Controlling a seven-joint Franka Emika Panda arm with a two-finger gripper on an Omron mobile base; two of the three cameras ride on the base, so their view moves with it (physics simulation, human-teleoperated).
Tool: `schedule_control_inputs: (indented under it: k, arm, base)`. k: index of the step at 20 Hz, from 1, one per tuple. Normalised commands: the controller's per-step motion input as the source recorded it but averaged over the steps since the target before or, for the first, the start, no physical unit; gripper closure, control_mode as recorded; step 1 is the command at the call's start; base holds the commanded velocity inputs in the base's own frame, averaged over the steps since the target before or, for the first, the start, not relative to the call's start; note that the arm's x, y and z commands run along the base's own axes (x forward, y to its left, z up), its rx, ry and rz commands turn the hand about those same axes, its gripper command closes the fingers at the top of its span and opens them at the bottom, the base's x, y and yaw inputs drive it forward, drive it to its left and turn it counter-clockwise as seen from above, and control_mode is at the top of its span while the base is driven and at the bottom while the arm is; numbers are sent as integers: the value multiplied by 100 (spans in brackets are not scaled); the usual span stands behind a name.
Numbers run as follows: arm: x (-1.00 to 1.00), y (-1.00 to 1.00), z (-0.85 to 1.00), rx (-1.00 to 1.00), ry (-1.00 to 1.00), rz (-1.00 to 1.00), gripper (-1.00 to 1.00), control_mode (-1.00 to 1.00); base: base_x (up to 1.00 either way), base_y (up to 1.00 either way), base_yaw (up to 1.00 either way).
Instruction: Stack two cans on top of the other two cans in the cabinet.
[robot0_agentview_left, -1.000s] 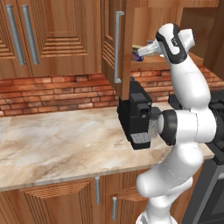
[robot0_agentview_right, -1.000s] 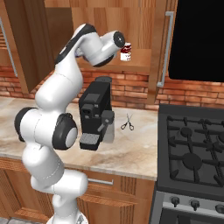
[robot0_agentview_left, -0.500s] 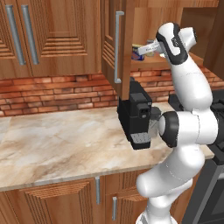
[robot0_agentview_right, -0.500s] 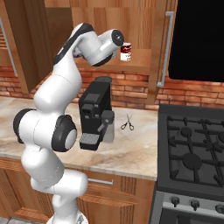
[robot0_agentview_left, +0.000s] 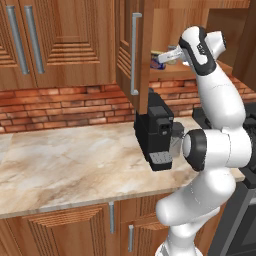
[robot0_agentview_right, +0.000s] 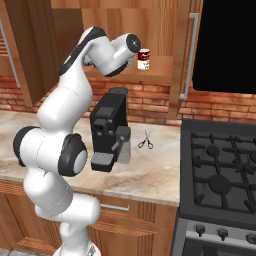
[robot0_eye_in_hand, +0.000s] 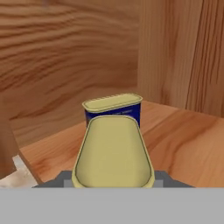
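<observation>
In the hand view, the near tin (robot0_eye_in_hand: 113, 153) is cut off at the bottom, so its side wall and label cannot be seen, and the fingertips beside it are all but hidden. The blue tin (robot0_eye_in_hand: 114, 108) behind it shows just its top rim and a strip of its side. In the left base view the arm's white hand covers most of what sits on the cabinet (robot0_agentview_left: 140, 60) shelf; a small blue patch there is probably a tin. In the right base view the red-topped can (robot0_agentview_right: 144, 59) stands partly behind the wrist, its label too small to read.
</observation>
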Motion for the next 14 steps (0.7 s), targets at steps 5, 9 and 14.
schedule_control_inputs:
  k: [5,9,14]
  arm:
    - [0,3,12,0,0,-9,100,-100]
    - [0,6,26,0,0,-13,100,-100]
    - [0,0,35,0,0,-12,100,-100]
  base:
    - [0,0,0]
    - [0,0,0]
    - [0,0,0]
